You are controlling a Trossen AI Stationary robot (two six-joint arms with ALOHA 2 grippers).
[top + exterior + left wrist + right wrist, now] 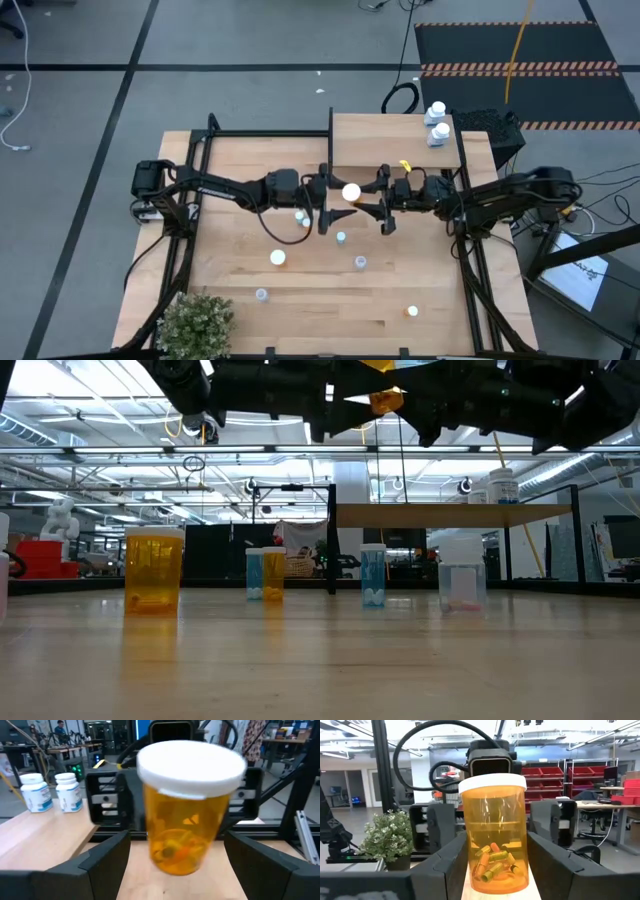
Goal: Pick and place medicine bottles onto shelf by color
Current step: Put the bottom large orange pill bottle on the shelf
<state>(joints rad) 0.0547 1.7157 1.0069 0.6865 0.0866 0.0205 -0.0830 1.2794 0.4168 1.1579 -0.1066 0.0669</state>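
Currently: orange bottle [351, 192] held mid-air at table centre, near shelf [390, 140] front edge. Right gripper [375, 198] clamps it; left gripper [326, 203] spread wide around it, not touching — likely handover, bringing bottle within right arm's shelf reach.

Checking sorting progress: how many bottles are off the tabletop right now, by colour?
White bottles, on shelf: 2
Orange bottle, in right gripper: 1
Total: 3
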